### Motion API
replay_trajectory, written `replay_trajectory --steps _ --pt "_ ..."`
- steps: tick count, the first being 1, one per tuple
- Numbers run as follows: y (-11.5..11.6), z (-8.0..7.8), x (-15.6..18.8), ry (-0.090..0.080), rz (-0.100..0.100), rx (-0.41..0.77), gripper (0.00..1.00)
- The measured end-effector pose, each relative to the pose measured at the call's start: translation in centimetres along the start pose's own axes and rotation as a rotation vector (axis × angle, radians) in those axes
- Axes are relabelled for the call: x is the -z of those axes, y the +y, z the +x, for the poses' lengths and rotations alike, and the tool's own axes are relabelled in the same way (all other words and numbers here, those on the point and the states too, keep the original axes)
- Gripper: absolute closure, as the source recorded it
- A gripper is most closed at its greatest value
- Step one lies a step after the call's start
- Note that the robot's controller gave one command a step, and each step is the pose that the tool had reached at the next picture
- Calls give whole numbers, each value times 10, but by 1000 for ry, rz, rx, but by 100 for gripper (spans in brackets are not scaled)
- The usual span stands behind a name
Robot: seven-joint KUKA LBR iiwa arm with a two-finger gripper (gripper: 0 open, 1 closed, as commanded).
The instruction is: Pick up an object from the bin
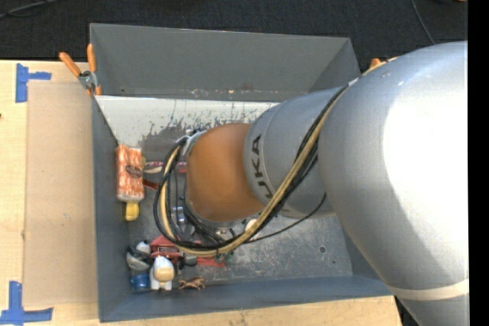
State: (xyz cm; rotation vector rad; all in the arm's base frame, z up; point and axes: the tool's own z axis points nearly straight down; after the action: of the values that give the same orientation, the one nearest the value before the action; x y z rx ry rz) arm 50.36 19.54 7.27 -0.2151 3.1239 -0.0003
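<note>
You see the arm coming into the grey metal bin from the right side, and it covers much of the bin's right half. Its wrist, under the orange cover, stands over the middle of the bin floor, a little toward the left. Black and yellow cables loop around the left side of this cover.

The end effector points down below the cover, and the wrist and the cables hide most of it. You cannot tell if it is released or clenched, and you cannot tell if it is grasping anything.

The nearest thing to it is a flat red piece, which lies just beside the lower loop of the cables, at the top of a small heap in the front left corner. In this heap you also find a white figure with a round head, a blue piece, a grey and white piece and a small brown thing close to the front wall.

Further up along the left wall lies an orange striped packet, upright in the view, and a small yellow thing is touching its lower end. Both are near the cables but apart from them.
</note>
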Motion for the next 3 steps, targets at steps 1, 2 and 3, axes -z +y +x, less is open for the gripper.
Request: replay_trajectory --steps 1,2,3 --pt "0 0 0 0 0 -1 100" --pt "1 -1 61 9 3 -19 100" --pt "-3 -4 87 1 2 -2 100"
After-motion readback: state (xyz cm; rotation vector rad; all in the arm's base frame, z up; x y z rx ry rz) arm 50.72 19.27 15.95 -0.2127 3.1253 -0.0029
